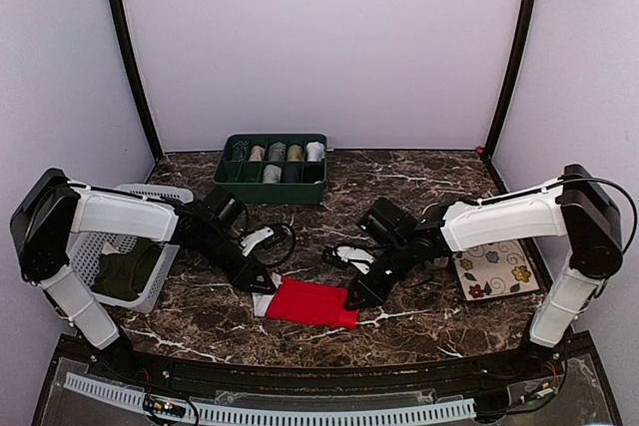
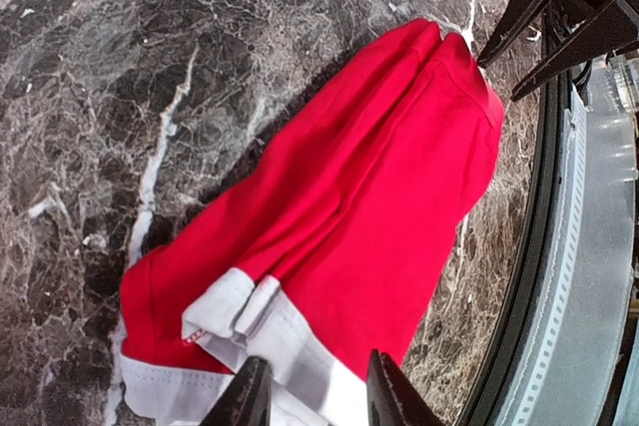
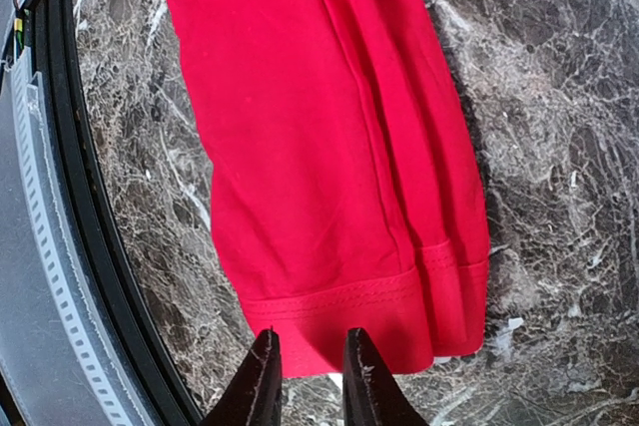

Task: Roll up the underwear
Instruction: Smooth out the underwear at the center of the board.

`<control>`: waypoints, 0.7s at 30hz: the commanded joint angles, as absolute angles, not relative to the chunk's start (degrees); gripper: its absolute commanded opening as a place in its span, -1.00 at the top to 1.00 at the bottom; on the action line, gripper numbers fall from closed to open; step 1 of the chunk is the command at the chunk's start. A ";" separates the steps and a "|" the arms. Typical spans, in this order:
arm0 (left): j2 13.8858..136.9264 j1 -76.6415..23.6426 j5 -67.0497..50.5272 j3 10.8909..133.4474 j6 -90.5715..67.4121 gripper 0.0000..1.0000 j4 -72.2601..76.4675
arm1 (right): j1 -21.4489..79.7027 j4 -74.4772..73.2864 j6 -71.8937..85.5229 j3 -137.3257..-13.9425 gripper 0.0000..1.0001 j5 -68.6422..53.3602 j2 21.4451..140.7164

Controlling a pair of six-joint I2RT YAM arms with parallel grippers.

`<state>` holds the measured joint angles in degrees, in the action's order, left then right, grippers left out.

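The bright red fabric boxer briefs with white trim (image 1: 310, 301) lie folded into a long strip near the front edge of the dark marble desk (image 1: 419, 177), between my two arms. The white waistband end points to the left arm and the hemmed leg end to the right.

On the left wrist view, the left gripper (image 2: 318, 394) has its fingers (image 2: 248, 398) apart, straddling the folded waistband. On the right wrist view, the right gripper (image 3: 308, 376) has its fingers (image 3: 262, 381) a narrow gap apart, with the hem edge between them. I cannot tell whether either pair presses the cloth.

Further out:
- At the back, a dark green compartment tray (image 1: 273, 182) holds muted rolled garments.
- On the left, a white perforated basket (image 1: 150, 195) holds a dark olive garment (image 1: 125, 276).
- On the right is a flower-patterned card (image 1: 494, 271).
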<state>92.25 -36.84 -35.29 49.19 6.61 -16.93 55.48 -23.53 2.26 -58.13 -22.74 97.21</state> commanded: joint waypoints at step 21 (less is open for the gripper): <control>91.93 -38.16 -31.82 48.89 4.31 0.16 -18.47 | 55.81 -24.15 0.55 -57.09 0.72 -19.45 101.45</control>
